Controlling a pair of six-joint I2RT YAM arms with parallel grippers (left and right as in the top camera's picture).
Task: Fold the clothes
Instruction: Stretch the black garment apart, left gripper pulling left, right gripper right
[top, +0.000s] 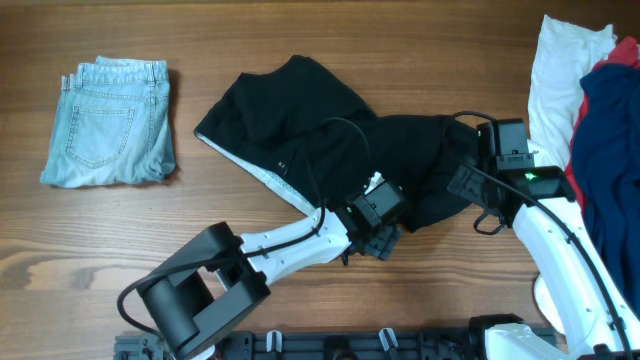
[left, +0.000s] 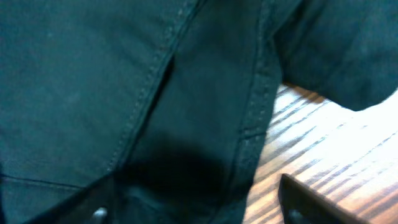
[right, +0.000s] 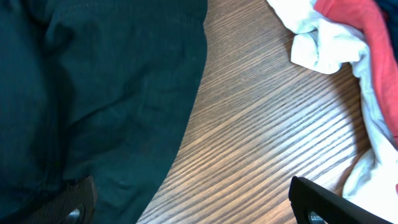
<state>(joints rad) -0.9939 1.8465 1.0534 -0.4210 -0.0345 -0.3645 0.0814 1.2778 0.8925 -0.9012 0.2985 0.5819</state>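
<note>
The black trousers (top: 320, 140) lie crumpled in the middle of the table, with pale waistband lining showing along their lower left edge. My left gripper (top: 390, 228) is at their lower edge. In the left wrist view its jaws (left: 199, 208) are open, with the black fabric (left: 124, 93) lying between them. My right gripper (top: 478, 165) is at the trousers' right edge. In the right wrist view its jaws (right: 199, 208) are open over bare wood, with the left finger above the black fabric (right: 99, 93).
Folded light-blue denim (top: 110, 122) lies at the far left. A pile of white (top: 555, 70), red (top: 620, 55) and navy (top: 605, 150) garments sits at the right edge. The white (right: 323, 46) and red (right: 357, 18) ones also show in the right wrist view.
</note>
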